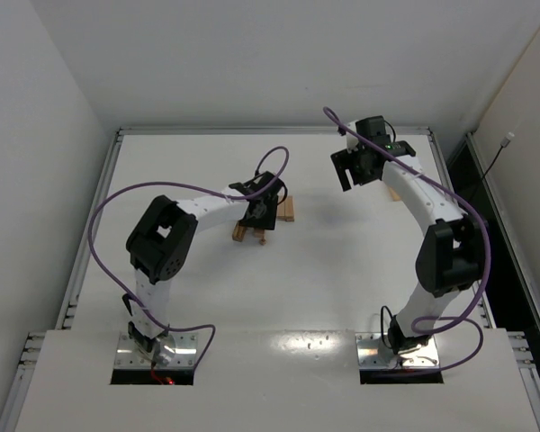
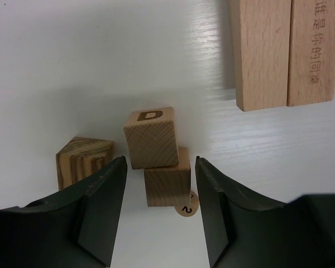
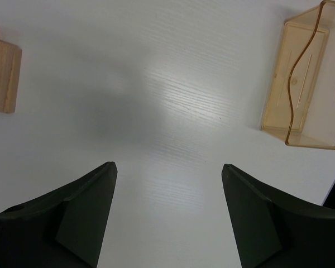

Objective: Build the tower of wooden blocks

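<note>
Fingers (image 2: 97, 212) of the left gripper (image 2: 161, 187) stand apart astride two abutting blocks (image 2: 153, 139) mid-table, likely to pinch one for the flat pair (image 2: 285, 50) beyond; right gripper (image 3: 167, 184) hangs wide open near the tray (image 3: 301, 84).

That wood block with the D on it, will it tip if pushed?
Likely yes: the D block seems perched off-centre on another block, so a push may topple it. Visible grain suggests stiff, light wood. Flat faces shouldn't roll.

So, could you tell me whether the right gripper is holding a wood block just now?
No, the right gripper stands wide open above the table, with only white tabletop showing in the gap.
</note>
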Tool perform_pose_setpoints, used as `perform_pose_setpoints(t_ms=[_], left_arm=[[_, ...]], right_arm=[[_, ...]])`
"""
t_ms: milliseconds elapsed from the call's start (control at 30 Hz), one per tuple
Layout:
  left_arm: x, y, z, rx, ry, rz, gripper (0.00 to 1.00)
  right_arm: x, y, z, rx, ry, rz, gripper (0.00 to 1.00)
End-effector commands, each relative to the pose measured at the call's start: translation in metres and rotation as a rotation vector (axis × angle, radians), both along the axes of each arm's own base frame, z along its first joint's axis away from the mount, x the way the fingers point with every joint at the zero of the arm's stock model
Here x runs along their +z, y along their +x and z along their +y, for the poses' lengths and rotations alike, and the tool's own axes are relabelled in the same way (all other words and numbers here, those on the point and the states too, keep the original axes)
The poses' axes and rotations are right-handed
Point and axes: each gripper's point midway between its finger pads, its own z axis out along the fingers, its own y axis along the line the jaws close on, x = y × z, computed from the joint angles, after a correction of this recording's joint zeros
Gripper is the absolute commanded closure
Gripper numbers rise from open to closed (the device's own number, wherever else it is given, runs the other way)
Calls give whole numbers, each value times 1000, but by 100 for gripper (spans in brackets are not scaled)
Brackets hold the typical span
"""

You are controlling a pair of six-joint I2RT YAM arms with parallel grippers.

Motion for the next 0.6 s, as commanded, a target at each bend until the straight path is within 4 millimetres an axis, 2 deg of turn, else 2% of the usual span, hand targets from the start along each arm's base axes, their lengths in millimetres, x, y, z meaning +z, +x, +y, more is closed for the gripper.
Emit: perform_pose_setpoints(t_ms=[0, 467, 567], left_arm=[[6, 11, -1, 31, -19, -18, 51], [-7, 19, 6, 54, -14, 1, 55], [-4, 24, 6, 59, -27, -3, 58]], right_arm=[[6, 6, 4, -8, 30, -12, 27], [1, 8, 7, 3, 43, 0, 27], [1, 8, 7, 3, 43, 0, 27]])
